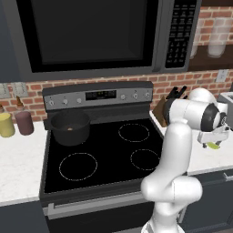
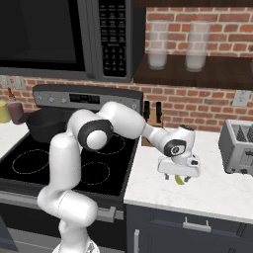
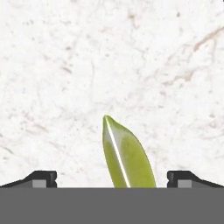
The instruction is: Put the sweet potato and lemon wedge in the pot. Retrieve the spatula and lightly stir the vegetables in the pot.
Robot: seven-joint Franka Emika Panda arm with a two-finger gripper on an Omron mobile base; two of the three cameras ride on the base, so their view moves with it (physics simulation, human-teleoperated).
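Note:
The lemon wedge (image 3: pixel 127 159), yellow-green and pointed, lies on the white counter (image 2: pixel 207 192) right of the stove. My gripper (image 3: pixel 113 179) hangs just over it, open, with one fingertip (image 3: pixel 41 178) on each side and not touching it. In the base views most of the lemon wedge (image 2: pixel 179 180) (image 1: pixel 213 146) shows below the gripper. The dark pot (image 1: pixel 70 127) stands on the back left burner, and the orange-brown sweet potato (image 1: pixel 69 129) lies inside it. The spatula is out of view.
A knife block (image 2: pixel 150 121) stands against the brick wall behind the gripper, and a toaster (image 2: pixel 239 148) sits at the counter's right end. Yellow (image 1: pixel 6 125) and maroon (image 1: pixel 24 123) jars stand left of the stove (image 1: pixel 104 154). A microwave (image 1: pixel 91 36) hangs overhead.

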